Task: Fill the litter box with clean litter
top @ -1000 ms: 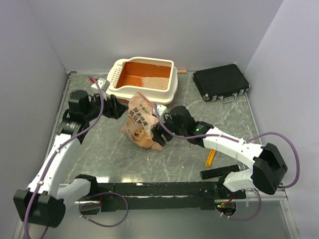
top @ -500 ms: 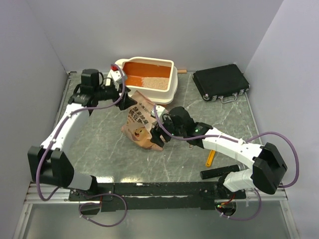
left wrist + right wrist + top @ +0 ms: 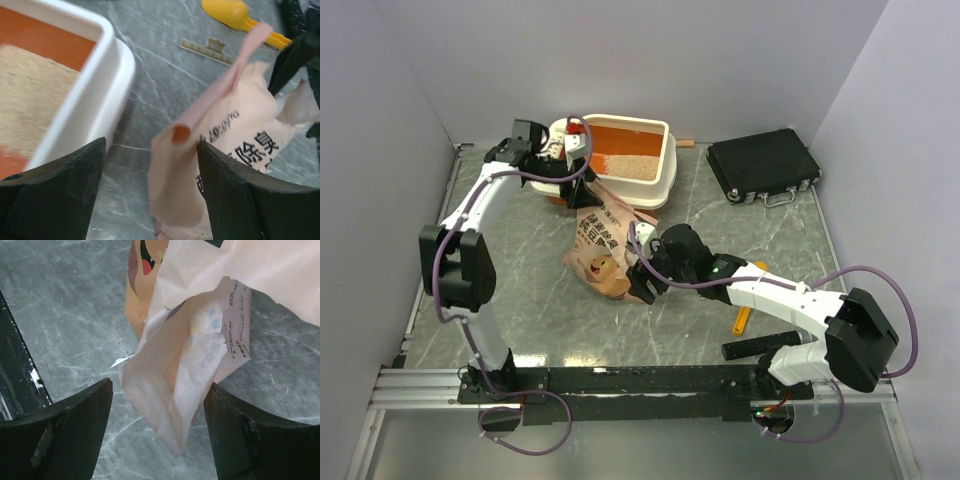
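Note:
The litter box (image 3: 665,130), orange with a cream rim, stands at the back and holds a patch of beige clean litter (image 3: 630,166). It also shows in the left wrist view (image 3: 102,95) with litter (image 3: 25,100) inside. The crumpled tan paper bag (image 3: 600,245) lies in front of the box. My left gripper (image 3: 580,187) is open over the bag's top edge (image 3: 220,100), which lies between the jaws (image 3: 150,150). My right gripper (image 3: 642,283) is open around the bag's lower corner (image 3: 175,385), jaws apart on either side of it (image 3: 159,390).
A black flat case (image 3: 763,165) lies at the back right. A yellow scoop (image 3: 743,318) lies on the marble table right of the bag and shows in the left wrist view (image 3: 235,15), near a small ruler-like strip (image 3: 207,47). Grey walls enclose the table.
My left arm has swung from the table's left side rightward to the box's near corner, above the bag's top. My right gripper has shifted slightly toward the near edge at the bag's corner.

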Available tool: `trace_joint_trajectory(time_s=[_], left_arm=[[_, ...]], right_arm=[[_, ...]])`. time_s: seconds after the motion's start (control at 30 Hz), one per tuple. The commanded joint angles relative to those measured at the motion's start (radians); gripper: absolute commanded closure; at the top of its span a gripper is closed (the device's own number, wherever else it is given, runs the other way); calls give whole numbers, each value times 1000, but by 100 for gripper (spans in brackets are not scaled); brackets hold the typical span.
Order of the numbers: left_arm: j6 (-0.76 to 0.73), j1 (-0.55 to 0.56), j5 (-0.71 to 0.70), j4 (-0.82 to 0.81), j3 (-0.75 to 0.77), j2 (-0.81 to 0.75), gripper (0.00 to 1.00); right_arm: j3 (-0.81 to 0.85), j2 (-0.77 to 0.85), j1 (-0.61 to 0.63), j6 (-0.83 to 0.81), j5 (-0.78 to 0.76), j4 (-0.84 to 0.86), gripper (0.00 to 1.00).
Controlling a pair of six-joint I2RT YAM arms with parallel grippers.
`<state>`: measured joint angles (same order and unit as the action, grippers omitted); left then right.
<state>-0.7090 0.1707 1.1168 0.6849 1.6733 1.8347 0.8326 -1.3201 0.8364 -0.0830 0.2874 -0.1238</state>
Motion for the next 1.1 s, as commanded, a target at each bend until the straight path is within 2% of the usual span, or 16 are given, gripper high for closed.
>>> trace_joint_trajectory(time_s=[0.0, 0.07, 0.1, 0.17, 0.2, 0.27, 0.43, 0.57, 0.6, 0.67, 0.77, 0.87, 0.9, 0.93, 1.0, 1.07], left_arm=[[-171, 6, 145, 200, 57, 58, 25], [-210, 10, 158, 266, 83, 74, 28], [-205, 13, 161, 269, 85, 72, 39], [-202, 12, 178, 252, 54, 34, 49], [-201, 12, 184, 239, 39, 14, 72], [-185, 6, 202, 179, -19, -52, 99], [-64, -33, 254, -42, -208, -213, 99], [136, -79, 328, -276, -346, -342, 99], [175, -83, 331, -394, -377, -357, 99], [277, -99, 340, -499, -464, -406, 99], [351, -117, 367, -623, -549, -446, 99], [358, -128, 380, -666, -602, -471, 99], [361, -128, 383, -676, -615, -474, 99], [361, -128, 385, -677, -629, -476, 99], [349, -129, 387, -670, -635, -477, 99], [317, -129, 396, -630, -630, -477, 99]], right_arm=[[13, 58, 9, 2, -40, 1, 21], [20, 65, 9, 6, -65, -14, 21], [20, 79, 6, 8, -76, -16, 20], [23, 97, 6, 15, -134, -23, 20], [26, 116, 4, 17, -154, -30, 20], [37, 134, -2, 22, -207, -46, 20], [68, 193, -29, 2, -205, -88, 19], [102, 211, -42, -30, -145, -111, 20], [102, 222, -45, -31, -128, -96, 21], [96, 236, -56, -37, -61, -71, 22], [103, 243, -60, -47, 13, -56, 30], [111, 220, -71, -66, 50, -51, 54], [112, 204, -75, -67, 61, -50, 67], [112, 197, -80, -69, 74, -47, 76], [103, 177, -88, -77, 96, -21, 90], [82, 168, -94, -83, 114, 28, 98]])
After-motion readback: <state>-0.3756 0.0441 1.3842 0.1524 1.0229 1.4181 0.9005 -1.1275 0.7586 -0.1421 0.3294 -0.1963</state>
